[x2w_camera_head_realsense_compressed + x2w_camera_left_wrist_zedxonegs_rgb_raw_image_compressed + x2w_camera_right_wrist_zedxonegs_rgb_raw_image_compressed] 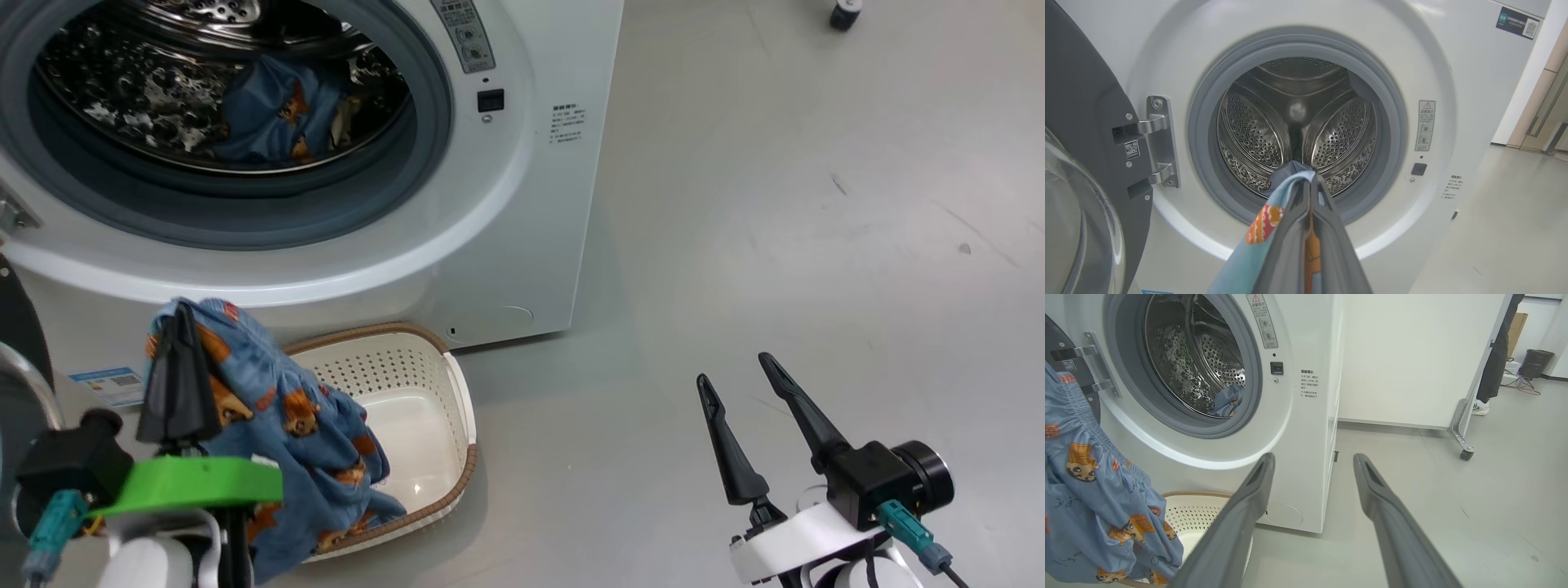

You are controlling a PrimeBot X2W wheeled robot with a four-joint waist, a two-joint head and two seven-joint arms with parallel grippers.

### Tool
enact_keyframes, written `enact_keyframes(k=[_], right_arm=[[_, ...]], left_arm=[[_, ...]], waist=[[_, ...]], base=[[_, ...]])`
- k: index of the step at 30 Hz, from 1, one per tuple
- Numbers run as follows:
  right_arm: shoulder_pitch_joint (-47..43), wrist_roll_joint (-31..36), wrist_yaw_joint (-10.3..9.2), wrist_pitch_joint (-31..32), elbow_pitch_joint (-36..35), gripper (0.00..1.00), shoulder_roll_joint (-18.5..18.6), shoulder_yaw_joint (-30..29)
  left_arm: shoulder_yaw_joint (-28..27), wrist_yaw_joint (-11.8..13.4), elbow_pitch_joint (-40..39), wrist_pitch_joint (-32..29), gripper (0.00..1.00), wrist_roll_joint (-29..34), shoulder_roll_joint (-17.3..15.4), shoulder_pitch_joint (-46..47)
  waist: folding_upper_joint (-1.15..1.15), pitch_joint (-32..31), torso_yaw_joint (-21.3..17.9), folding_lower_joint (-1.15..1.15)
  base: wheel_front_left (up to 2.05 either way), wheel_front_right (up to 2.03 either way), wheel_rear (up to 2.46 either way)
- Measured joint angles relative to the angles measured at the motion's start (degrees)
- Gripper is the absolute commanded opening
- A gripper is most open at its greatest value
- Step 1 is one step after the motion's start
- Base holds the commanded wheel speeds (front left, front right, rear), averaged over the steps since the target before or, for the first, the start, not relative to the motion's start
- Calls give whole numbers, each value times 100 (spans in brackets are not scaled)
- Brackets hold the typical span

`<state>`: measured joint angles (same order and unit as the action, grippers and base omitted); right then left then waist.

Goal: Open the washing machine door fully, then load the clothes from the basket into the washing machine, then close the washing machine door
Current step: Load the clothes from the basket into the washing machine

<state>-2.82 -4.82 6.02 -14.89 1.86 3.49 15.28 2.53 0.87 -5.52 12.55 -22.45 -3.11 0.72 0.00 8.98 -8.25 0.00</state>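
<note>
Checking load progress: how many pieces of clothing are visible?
2: a garment in the drum; a second garment hanging from the left fingers over the basket. Others may be hidden.

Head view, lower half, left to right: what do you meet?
left pincer, shut on the blue printed garment → basket → bare grey floor → right pincer, open

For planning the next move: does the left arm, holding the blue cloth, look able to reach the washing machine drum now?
Probably yes. The washing machine door stands swung aside, the drum faces the left gripper, shut on the cloth, straight ahead, and nothing lies between them.
</note>
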Motion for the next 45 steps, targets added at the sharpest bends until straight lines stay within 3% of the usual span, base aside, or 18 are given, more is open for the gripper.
enact_keyframes(k=[13,25,29,45], right_arm=[[643,-23,43,0,-119,100,-68,458],[962,-441,32,-1,-264,100,-81,1039],[1037,-533,-71,0,-315,100,-83,1147],[1539,-677,-272,0,-386,100,-112,1506]], left_arm=[[-683,315,437,-851,0,366,-937,1967],[-1084,405,1314,-1535,0,611,-1712,3345],[-1194,430,1579,-1693,0,678,-1972,3829],[-971,419,2338,-1680,0,917,-2366,5566]], waist=[[0,875,-728,0],[0,1756,-1388,0],[0,2106,-1585,1],[0,3344,-1983,1]], base=[[0,0,0],[0,0,0],[0,0,0],[0,0,0]])
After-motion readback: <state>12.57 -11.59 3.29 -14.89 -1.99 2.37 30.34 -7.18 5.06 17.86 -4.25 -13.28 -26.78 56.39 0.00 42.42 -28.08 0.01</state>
